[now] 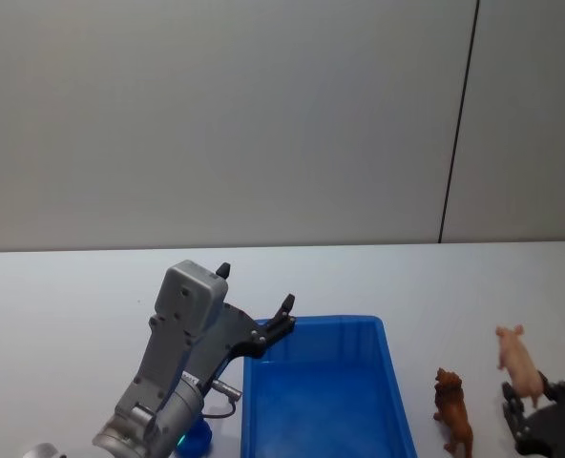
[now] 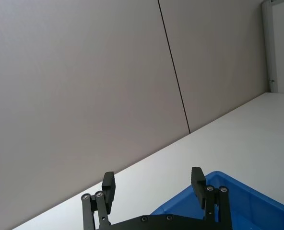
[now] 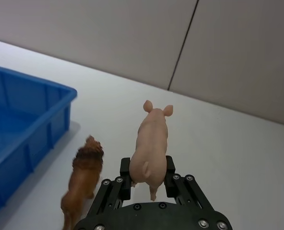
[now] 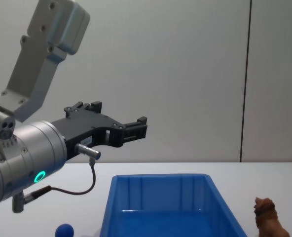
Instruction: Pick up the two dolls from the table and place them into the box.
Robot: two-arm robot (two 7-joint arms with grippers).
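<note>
Beyond my left hand (image 2: 152, 176) I see a plain pale-grey panelled wall (image 2: 84, 96), smooth and matt. A thin dark vertical seam (image 2: 173, 67) splits it, ahead of that hand and off to its right. From my right hand (image 3: 147, 167) the seam lies ahead and slightly right. The flat white tabletop (image 2: 238, 129) runs forward from both hands to the wall's foot, meeting it in a straight line. Far right of the left hand stands a pale upright corner strip (image 2: 266, 43). The light is soft and even.

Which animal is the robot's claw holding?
The pink pig: the right gripper clamps its back end. The brown lion stands free beside it, nearer the blue box.
</note>
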